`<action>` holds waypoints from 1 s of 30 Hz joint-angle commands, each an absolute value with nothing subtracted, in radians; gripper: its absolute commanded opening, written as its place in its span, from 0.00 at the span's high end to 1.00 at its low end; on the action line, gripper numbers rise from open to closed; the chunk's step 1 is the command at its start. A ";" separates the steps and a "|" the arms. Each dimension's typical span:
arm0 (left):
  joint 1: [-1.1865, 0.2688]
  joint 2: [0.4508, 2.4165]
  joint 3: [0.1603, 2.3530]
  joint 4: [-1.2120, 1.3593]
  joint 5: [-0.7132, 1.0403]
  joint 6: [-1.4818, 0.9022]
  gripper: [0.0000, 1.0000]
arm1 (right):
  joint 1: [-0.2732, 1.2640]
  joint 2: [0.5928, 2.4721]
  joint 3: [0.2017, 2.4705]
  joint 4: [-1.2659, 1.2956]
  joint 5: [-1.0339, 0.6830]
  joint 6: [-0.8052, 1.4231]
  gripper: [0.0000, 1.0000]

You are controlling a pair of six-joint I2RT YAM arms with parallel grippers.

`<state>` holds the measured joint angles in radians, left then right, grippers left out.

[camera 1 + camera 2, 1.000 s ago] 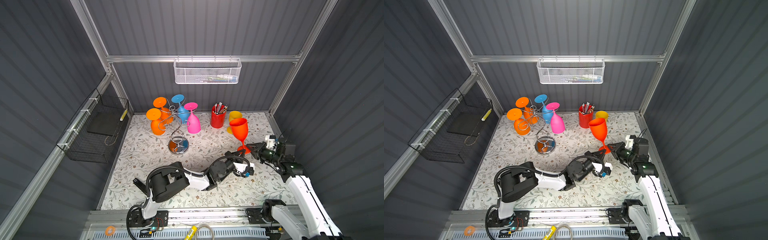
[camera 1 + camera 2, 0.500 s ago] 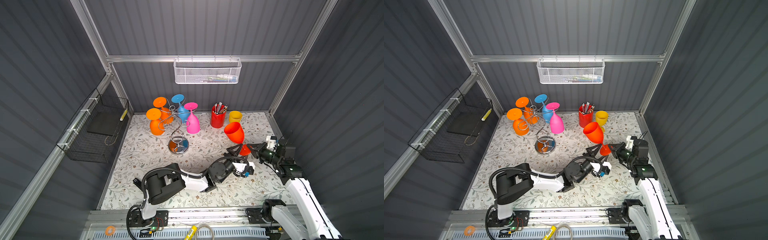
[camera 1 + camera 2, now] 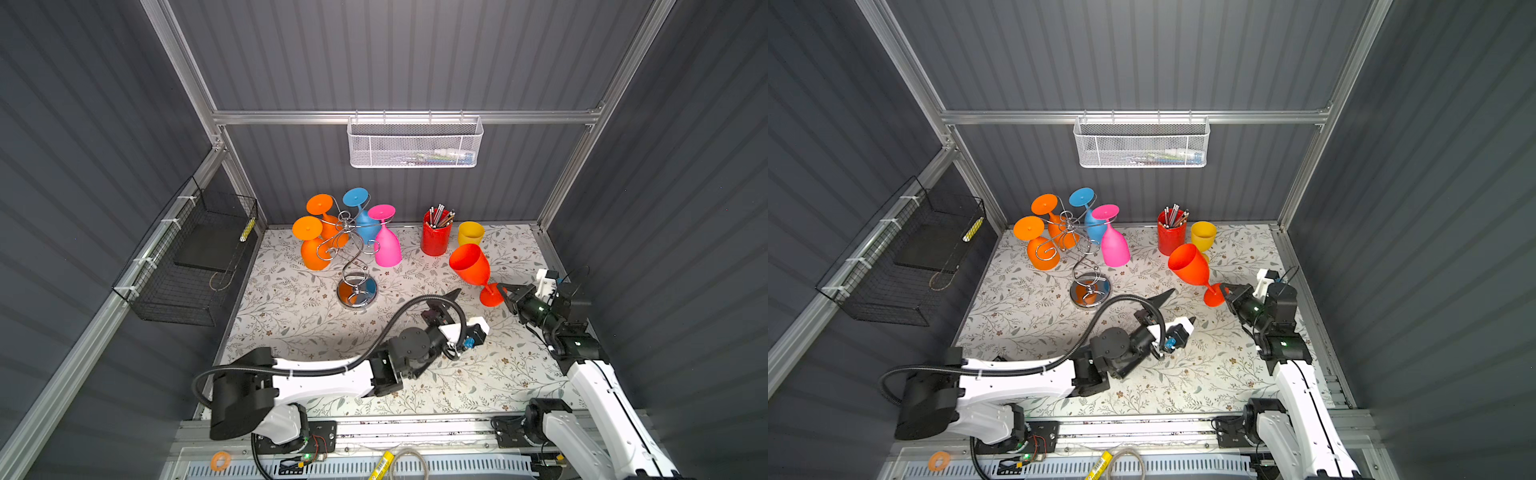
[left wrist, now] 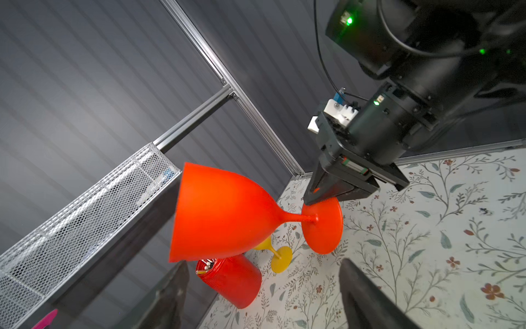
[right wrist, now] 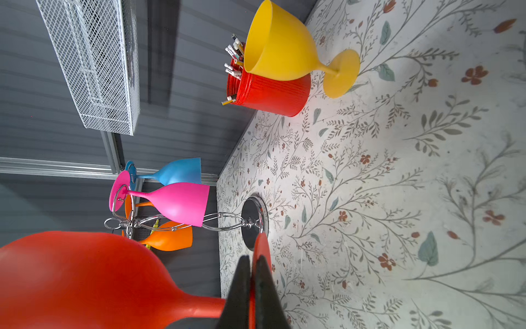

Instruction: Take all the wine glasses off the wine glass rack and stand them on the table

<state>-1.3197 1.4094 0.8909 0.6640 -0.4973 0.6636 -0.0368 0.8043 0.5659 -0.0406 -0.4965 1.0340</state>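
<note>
The right gripper [image 3: 505,291] has its jaws clamped on the edge of the round foot of the red wine glass [image 3: 471,264], well clear of the wine glass rack [image 3: 352,253]. The glass is tilted, its bowl leaning toward the back of the bench [image 3: 291,316], near the yellow glass [image 3: 470,233] and the red pencil cup [image 3: 434,239]. The foot's lower rim is clear of the bench. This gripper works close to the bench's right edge, with the side wall just behind the arm.

The left gripper [image 3: 1181,306] is high over the middle of the bench with its jaws apart and holding nothing, pointing toward the red glass but apart from it. A bare floral patch lies between the rack's shiny base and the red glass, and more along the front right.

There are six wine glasses. Four hang upside down on the rack: two orange glasses [image 3: 316,253], one blue glass [image 3: 363,224] and one pink glass [image 3: 386,249]. The yellow one stands upright, and the red one is gripped. There is one pencil cup. Of the two baskets, a white mesh basket [image 3: 415,143] is on the back wall and a black wire basket [image 3: 187,266] on the left wall.
</note>
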 commanded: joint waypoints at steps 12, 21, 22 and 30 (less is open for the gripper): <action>-1.150 1.277 1.067 0.058 -0.212 0.234 0.17 | -0.038 0.781 0.464 0.079 -0.455 0.889 1.00; -1.008 1.322 1.176 -0.052 0.004 0.081 0.18 | -0.038 0.784 0.436 0.121 -0.462 0.876 1.00; -0.982 1.327 1.185 -0.055 0.041 0.050 0.19 | -0.038 0.782 0.434 0.121 -0.464 0.876 1.00; -0.905 1.399 1.254 -0.069 0.216 -0.009 0.21 | -0.037 0.753 0.428 0.117 -0.460 0.867 1.00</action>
<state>-0.9016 1.3708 1.2057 -0.0345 0.1059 0.0303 -0.0364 0.7670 0.4347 0.0895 -0.4633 0.8856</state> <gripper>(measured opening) 0.793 0.059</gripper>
